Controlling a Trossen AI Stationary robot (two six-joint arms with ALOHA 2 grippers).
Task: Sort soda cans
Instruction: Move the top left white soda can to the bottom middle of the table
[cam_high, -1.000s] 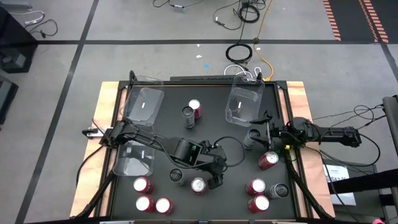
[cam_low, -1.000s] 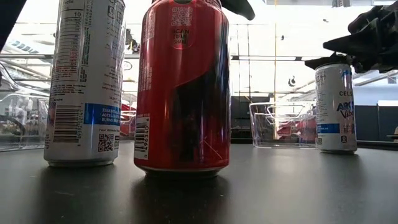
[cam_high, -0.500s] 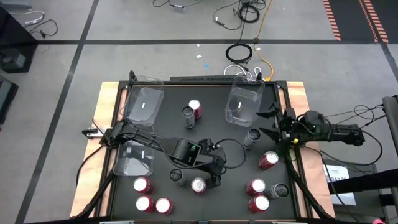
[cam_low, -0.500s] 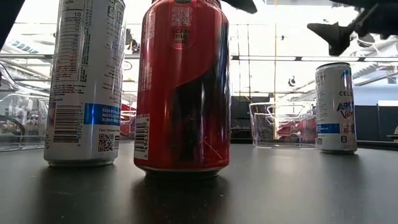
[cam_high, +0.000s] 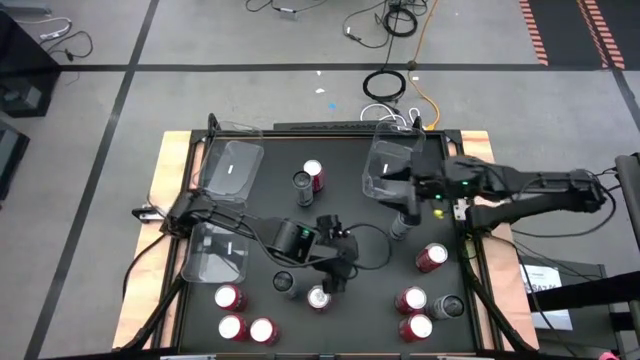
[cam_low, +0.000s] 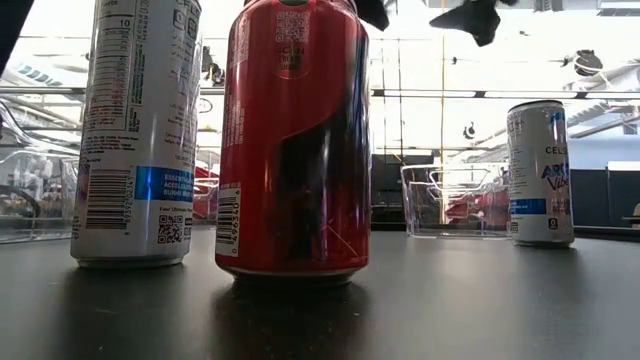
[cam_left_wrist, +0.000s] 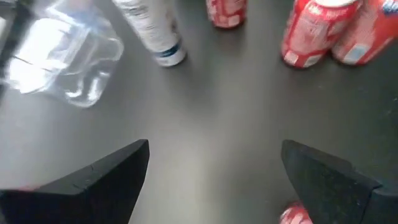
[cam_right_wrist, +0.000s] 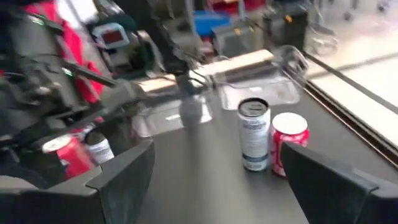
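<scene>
Across the dark counter (cam_high: 350, 200) soda cans (cam_high: 308, 180) stand scattered, most near the front edge; left pincer (cam_high: 330, 283) spread, empty, above a red can (cam_high: 319, 298); right pincer (cam_high: 400, 188) spread, empty, beside a clear bin (cam_high: 385, 160); grey can (cam_high: 402, 222) just below it.

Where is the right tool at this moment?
In the high view, the right tool hangs open on the table's right side, over the far-right clear bin, beside a grey can.

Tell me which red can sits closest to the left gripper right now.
The red can right by the left gripper, just nearer the table's front edge; the other red cans stand clearly farther off.
</scene>
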